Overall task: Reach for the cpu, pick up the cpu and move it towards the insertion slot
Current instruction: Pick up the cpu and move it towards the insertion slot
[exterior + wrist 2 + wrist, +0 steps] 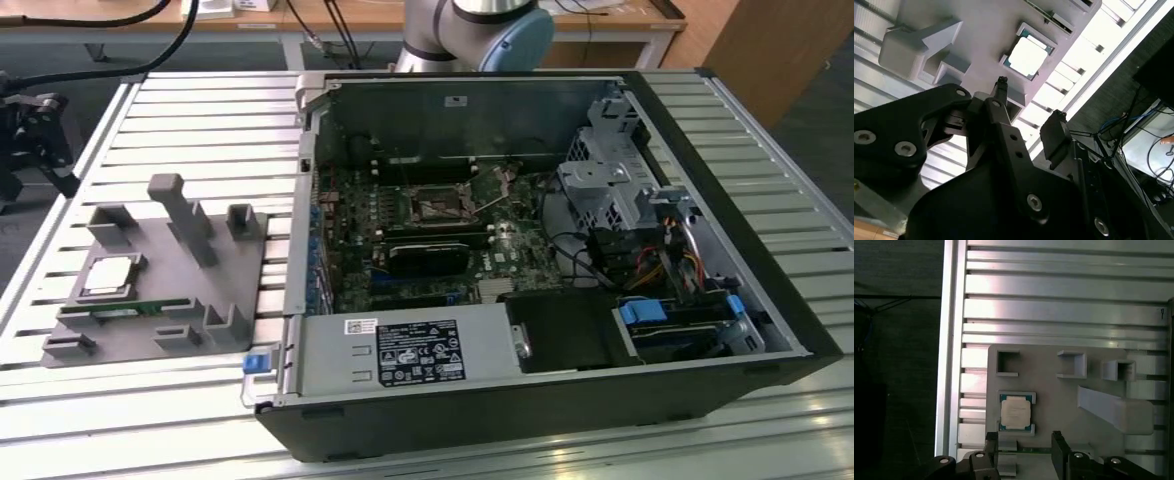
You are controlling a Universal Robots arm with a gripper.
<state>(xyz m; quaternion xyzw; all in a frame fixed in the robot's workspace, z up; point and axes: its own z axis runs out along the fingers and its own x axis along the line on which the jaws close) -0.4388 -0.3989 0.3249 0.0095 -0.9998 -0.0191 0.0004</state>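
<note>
On the grey tray [1054, 395], the cpu [1016, 413] lies clear beyond wide, empty jaws.

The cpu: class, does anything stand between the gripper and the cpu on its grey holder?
Nothing visible does. In the first wrist view the open gripper hangs over the grey holder, and the cpu lies bare in its pocket. Low tabs hug its edges; the tall wedge post stands off to one side.
</note>
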